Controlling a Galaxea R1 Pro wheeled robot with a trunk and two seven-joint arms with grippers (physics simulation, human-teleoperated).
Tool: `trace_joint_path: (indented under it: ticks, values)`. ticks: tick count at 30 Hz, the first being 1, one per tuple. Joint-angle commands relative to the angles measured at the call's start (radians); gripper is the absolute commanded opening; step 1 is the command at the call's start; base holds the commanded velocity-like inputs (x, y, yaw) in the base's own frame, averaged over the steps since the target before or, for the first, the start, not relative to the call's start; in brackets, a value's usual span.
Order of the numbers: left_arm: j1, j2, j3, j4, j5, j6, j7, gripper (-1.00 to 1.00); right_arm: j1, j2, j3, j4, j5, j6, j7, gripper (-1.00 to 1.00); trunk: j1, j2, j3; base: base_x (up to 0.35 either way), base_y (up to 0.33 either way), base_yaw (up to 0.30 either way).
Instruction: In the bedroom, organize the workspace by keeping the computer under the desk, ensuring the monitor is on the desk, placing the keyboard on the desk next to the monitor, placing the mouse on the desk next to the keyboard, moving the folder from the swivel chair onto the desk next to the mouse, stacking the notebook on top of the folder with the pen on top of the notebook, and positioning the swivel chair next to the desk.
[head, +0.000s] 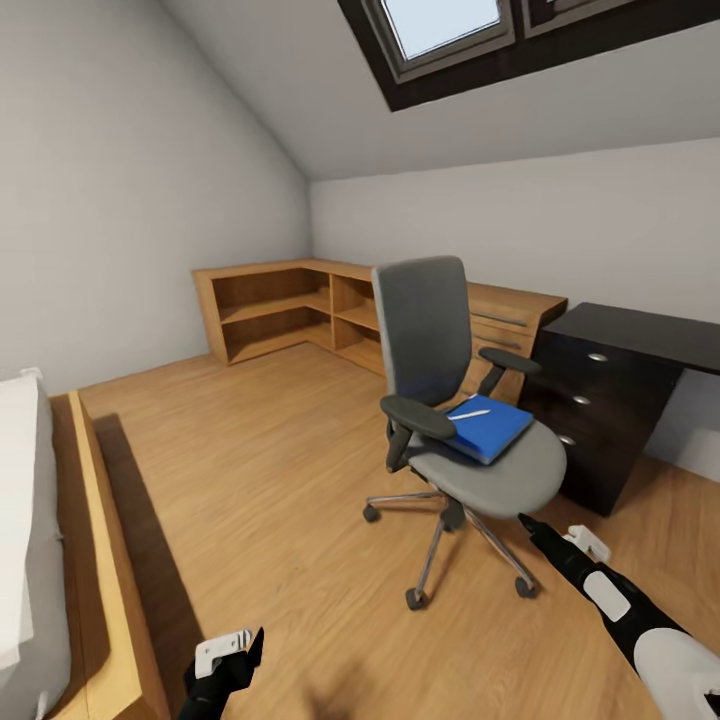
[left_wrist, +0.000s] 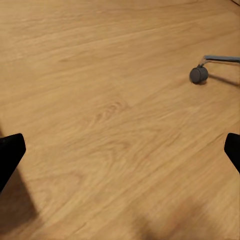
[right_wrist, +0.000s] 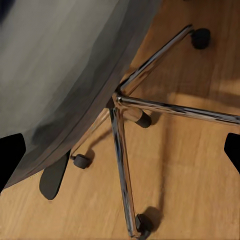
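Sitting in the middle of the wood floor (head: 250, 470), the swivel chair (head: 440, 400) is serving as the landmark here, w/ its back facing the low wooden shelving (head: 300, 310) and its seat turned toward the robot. Just beyond the chair's far armrest the desk (head: 640, 335) is standing, its black drawer block w/ silver knobs nearest the chair; only that end of the top is showing, so what's lying on it I can't say. On the chair's seat the folder (head: 492, 428) is lying flat, long axis running roughly from the backrest out toward the seat's desk-side edge, w/ the pen (head: 470, 413) resting on top nr the backrest end; a darker sheet seems to be peeking out under the pen, prob the notebook, but too small to call. The right gripper (head: 530, 528) is hanging just off the seat's front rim on the desk side, fingers pointing down by the seat, so the folder is lying ahead of it; judging by this, the right arm is much nearer and the pick is prob its job. In the right wrist view the fingertips (right_wrist: 11, 155) are sitting at opposite frame edges, so jaws are standing wide apart, holding nothing, w/ the seat's top and front edge and the chrome base (right_wrist: 122, 130) betw them. The left gripper (head: 240, 655) is hanging low, well apart from the chair on its bed (head: 30, 560) side, jaws likewise wide apart and empty over bare floor, one caster (left_wrist: 198, 74) ahead.
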Motion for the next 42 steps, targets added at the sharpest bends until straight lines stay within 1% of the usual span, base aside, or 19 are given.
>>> trace_joint_path:
  ticks: [1, 9, 17, 42]
  values:
    - [-0.001, 0.0, -0.001, 0.001, 0.011, -0.004, -0.006, 1.0, 0.0, 0.0, -0.005, 0.0, -0.008, 0.008, 0.005, 1.0, 0.0, 0.0, -0.001, 0.263, 0.0, 0.013]
    - [-0.001, 0.0, -0.001, 0.0, 0.011, -0.004, -0.006, 1.0, 0.0, 0.0, -0.005, 0.0, -0.008, 0.008, 0.005, 1.0, 0.0, 0.0, -0.001, 0.212, 0.0, 0.002]
    - [-0.001, 0.0, -0.001, 0.001, 0.011, -0.003, -0.006, 1.0, 0.0, 0.002, -0.005, 0.0, -0.008, 0.008, 0.005, 1.0, 0.0, 0.0, -0.001, 0.099, 0.0, 0.0]
    - [-0.001, 0.0, -0.001, 0.001, 0.011, -0.005, -0.006, 1.0, 0.0, 0.001, -0.004, -0.001, -0.006, 0.008, 0.005, 1.0, 0.0, 0.0, -0.001, 0.314, 0.0, 0.0]
